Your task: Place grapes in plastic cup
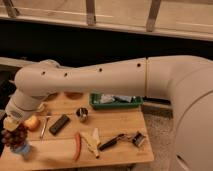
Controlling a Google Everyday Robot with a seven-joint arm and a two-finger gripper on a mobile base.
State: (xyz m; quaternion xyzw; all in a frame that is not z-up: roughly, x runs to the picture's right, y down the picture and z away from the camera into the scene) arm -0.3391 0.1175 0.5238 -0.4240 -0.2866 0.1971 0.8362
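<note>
At the far left edge of the wooden desk (117,125), the tool (12,125) points downward from the end of the big white arm (90,80), which sweeps in from the right. The tool is clenched on the grapes (15,137), a dark red-brown bunch hanging directly beneath it and touching it. The bunch hangs just over the light-blue plastic cup (23,149), which stands on the desk's front left corner. The lowest grapes overlap the cup's rim in this view, and whether they touch it cannot be told.

Just right of the grapes lies a round orange fruit (33,122), then a thin metal utensil (43,125) and a dark rectangular block (60,124). A small shiny metal cup (82,114) stands near the middle. In front of it lies a long red chili pepper (77,146), with a pale yellow piece (92,142) just beside it. Further right rests a black-handled implement (113,142), ending near a small metal object (138,139). At the back edge sits a green tray (116,105) holding pale items.
</note>
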